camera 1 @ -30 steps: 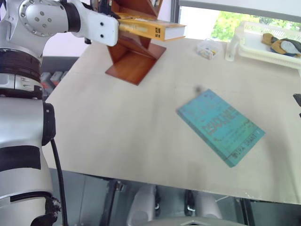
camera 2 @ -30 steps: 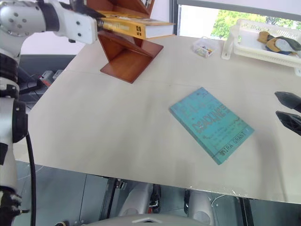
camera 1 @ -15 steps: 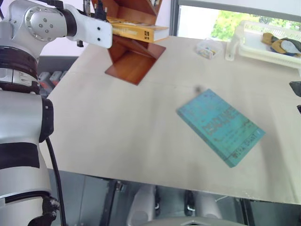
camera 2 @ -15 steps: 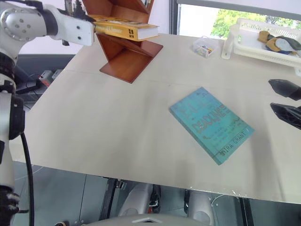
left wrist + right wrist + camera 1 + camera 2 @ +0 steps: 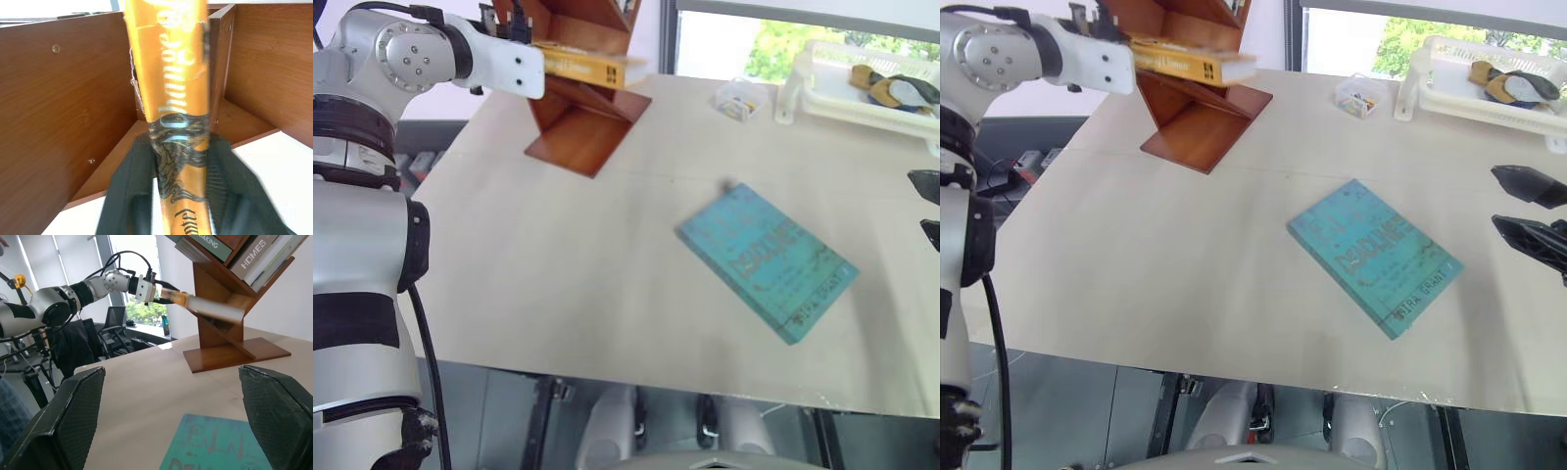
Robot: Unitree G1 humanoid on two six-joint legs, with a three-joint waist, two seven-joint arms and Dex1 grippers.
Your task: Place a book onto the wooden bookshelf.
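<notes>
Looking from the head, I see the thick orange book (image 5: pixel 1190 64) held up at the glossy red-brown bookshelf (image 5: pixel 587 108). My left gripper (image 5: pixel 182 171) has black fingers on both sides of its spine, gripping it. Right gripper (image 5: pixel 1528 211) stands released beside the flat teal book (image 5: pixel 766 259).

We count two loose books: one orange-yellow book (image 5: pixel 1193 64) at the wooden bookshelf (image 5: pixel 1197 117) and one teal book (image 5: pixel 1373 257) flat on the worktop (image 5: pixel 1165 255). There is one bookshelf, and in the right wrist view we see at least three more books (image 5: pixel 254 254) standing in its upper slots. We count one white tray (image 5: pixel 1489 93), one small clear box (image 5: pixel 1358 98), and two grippers, left gripper (image 5: pixel 183 161) and right gripper (image 5: pixel 1526 211).
</notes>
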